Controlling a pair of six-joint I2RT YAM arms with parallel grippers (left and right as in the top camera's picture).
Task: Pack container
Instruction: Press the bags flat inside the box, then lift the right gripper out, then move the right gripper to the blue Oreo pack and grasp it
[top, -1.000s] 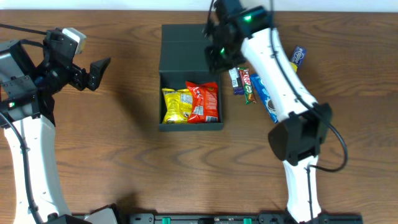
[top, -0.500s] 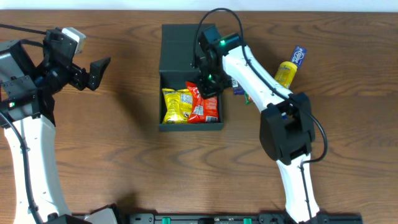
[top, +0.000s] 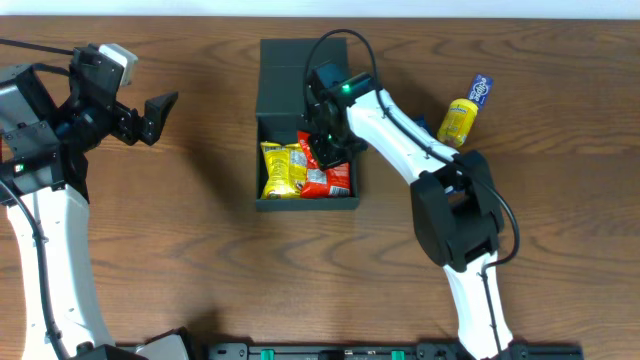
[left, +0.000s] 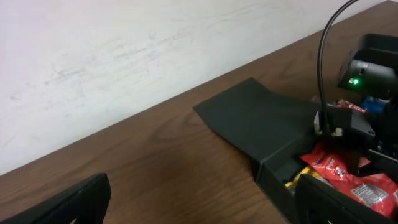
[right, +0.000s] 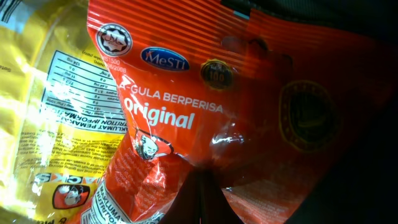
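ok so the right gripper (top: 325, 150) is down inside the container (top: 305, 203), which sits open on the table (top: 200, 260) with its lid (top: 290, 75) folded out flat behind it. directly under that gripper is a red packet (right: 217, 93). the wrist cam is basically nose-to-plastic with it, and you can read "original" on the front. a yellow packet (right: 37, 124) lies touching the red one, on the side of the gripper that faces the left arm. both packets lie side by side in the box and cover most of its floor.

can't tell whether the right gripper is spread or pinched, or whether it's got anything. from above its own body hides the tips, and the wrist view only shows some dark shapes at the edges that i can't make out.

the left gripper (top: 155, 112) is easier: spread wide, nothing between its fingers (left: 68, 202), hanging over bare wood well apart from the box. from its own cam the container shows up out ahead, the flat lid and then the open box, with the red packet and the right arm's green light visible past the rim.

on the far side of the right arm, away from the box, there's a yellow item (top: 459, 120) and a separate blue packet lying end to end on the table.
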